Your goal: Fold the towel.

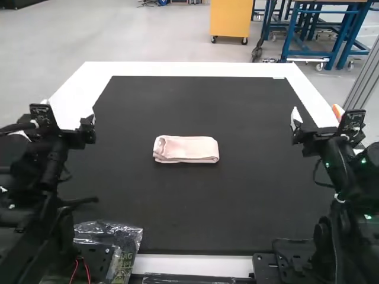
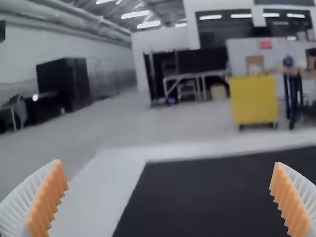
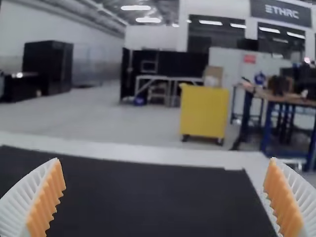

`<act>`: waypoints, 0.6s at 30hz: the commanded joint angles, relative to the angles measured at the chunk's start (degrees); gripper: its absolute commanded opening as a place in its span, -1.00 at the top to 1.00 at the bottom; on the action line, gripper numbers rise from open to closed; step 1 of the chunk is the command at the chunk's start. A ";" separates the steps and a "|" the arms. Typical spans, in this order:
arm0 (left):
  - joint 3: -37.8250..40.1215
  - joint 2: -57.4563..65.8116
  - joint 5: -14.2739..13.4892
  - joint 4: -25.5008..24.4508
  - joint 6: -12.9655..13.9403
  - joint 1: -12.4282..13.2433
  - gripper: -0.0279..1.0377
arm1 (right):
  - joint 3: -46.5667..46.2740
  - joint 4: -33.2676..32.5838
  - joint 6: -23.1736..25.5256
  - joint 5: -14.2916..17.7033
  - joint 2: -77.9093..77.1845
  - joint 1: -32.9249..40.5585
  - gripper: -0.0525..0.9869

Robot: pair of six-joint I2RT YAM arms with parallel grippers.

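Plastic film (image 1: 106,231) is lying crumpled at the near side of the table, close by the base of the left arm (image 1: 50,177), and thin red wires (image 1: 87,269) are curving up next to it. Just beyond, the white near edge of the table (image 1: 195,264) is showing between the two arms, with the black mat (image 1: 195,219) beginning behind it. The right arm (image 1: 337,207) is standing opposite the left one.

Farther out, the left gripper (image 1: 68,115) is hanging over the left side of the table, its fingers standing wide open; in its wrist view the ribbed orange pads (image 2: 49,202) are facing each other across a broad gap, and nothing is resting between them. The right gripper (image 1: 317,114) is hanging over the right side, its fingers likewise spread well apart, their orange pads (image 3: 48,200) gripping nothing.

Between the two grippers, well apart from both, the pink towel (image 1: 186,148) is lying near the middle of the mat. It is forming a compact, folded oblong, its long sides running across the high view, with layered edges showing at its left end. Beyond it, bare mat is stretching toward the table's white far border.
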 commanded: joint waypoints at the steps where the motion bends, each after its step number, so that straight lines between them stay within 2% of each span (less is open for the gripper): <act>1: -0.30 -0.10 -2.98 -3.16 1.61 0.61 -0.87 | -0.58 -5.28 -3.25 7.70 -0.47 -0.31 -0.88; 4: -0.30 -0.10 -3.07 -7.64 -5.95 0.53 -0.87 | -0.58 -12.75 -3.08 7.61 -0.47 -0.40 -0.88; 6: -0.30 -0.10 -3.07 -8.08 -6.21 0.53 -0.87 | -0.58 -16.00 -3.43 7.52 -0.47 -0.40 -0.88; 8: -0.30 -0.10 -2.98 -10.19 -6.30 0.53 -0.88 | -0.58 -16.18 -3.69 7.70 -0.47 -0.40 -0.88; 10: -0.30 -0.10 -2.98 -10.28 -6.30 0.61 -0.87 | -0.58 -16.44 -4.22 7.61 -0.47 -0.40 -0.88; 13: -0.30 -0.10 -2.89 -10.19 -6.30 0.53 -0.87 | -0.58 -17.06 -4.66 5.32 -0.47 -0.14 -0.88; 15: -0.30 -0.10 -2.98 -10.28 -6.30 0.26 -0.87 | -0.58 -17.85 -4.75 2.69 -0.47 -0.14 -0.88; 18: -0.30 -0.10 -2.89 -10.19 -6.30 0.26 -0.87 | -0.58 -17.94 -4.92 2.51 -0.38 -0.05 -0.88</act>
